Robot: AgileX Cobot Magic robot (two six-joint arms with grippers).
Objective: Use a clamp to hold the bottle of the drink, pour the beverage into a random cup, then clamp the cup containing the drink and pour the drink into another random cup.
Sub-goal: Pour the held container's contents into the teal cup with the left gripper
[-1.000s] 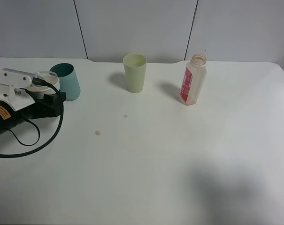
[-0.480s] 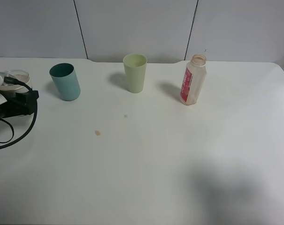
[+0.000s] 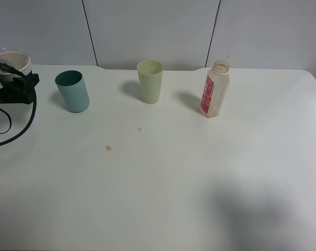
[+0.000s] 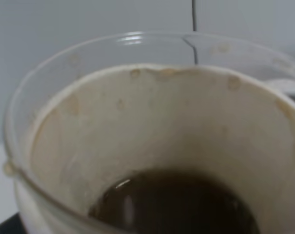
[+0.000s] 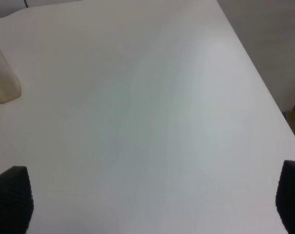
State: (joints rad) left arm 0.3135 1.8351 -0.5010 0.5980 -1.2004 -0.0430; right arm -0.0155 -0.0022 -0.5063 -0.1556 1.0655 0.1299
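The left arm is entering at the far left edge of the high view, with only its wrist end showing. The left fingers [image 3: 22, 84] are closed tight on the short cup with a clear rim and white band [image 3: 11, 57] and are holding it upright. The cup's rim is showing against the grey wall, above the rear edge of the white desk [image 3: 199, 183]. In the left wrist view the dark brown liquid [image 4: 176, 204] is pooling in the bottom of that cup, and brownish stains are marking its inner wall. The light teal plastic tumbler [image 3: 72, 91] is standing upright near the cup, to its right. The pale yellow-green plastic tumbler [image 3: 150, 81] is standing further right. The translucent whitish plastic bottle with a red label [image 3: 215, 89] is standing uncapped beyond it. All three are well apart. The right arm is showing only in its own wrist view. There the right fingers [image 5: 10, 200] are spread wide, gripping nothing, and hovering over bare desk, with the bottle's base at the picture edge.
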